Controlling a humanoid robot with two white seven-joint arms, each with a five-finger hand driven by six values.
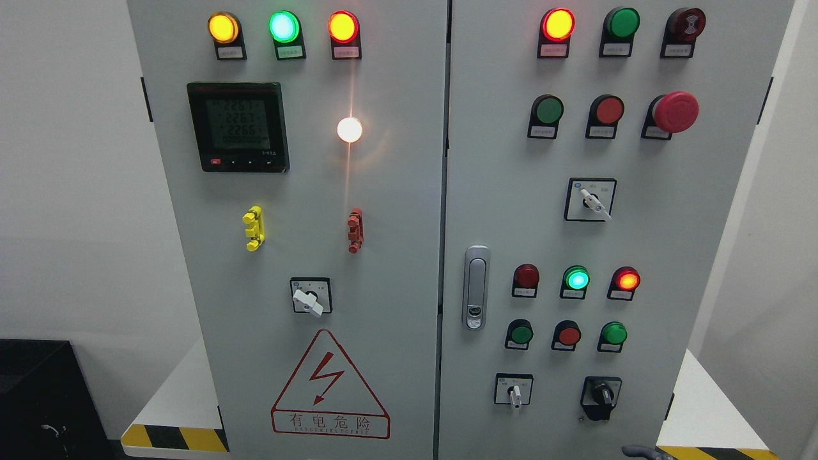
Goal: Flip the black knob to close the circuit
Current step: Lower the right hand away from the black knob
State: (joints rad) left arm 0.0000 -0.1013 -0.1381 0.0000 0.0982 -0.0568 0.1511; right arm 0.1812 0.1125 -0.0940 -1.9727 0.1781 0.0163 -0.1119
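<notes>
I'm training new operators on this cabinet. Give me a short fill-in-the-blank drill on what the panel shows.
1. The black knob sits at the lower ___ of the cabinet.
2. The warning triangle holds a red ___ bolt.
3. The big mushroom button is coloured ___.
4. The door handle is on the ___ door.

Missing words: right; lightning; red; right

Lit digital meter [238, 126], red mushroom stop button [675, 112], silver door latch [475, 287], high-voltage warning triangle [330, 385]
</notes>
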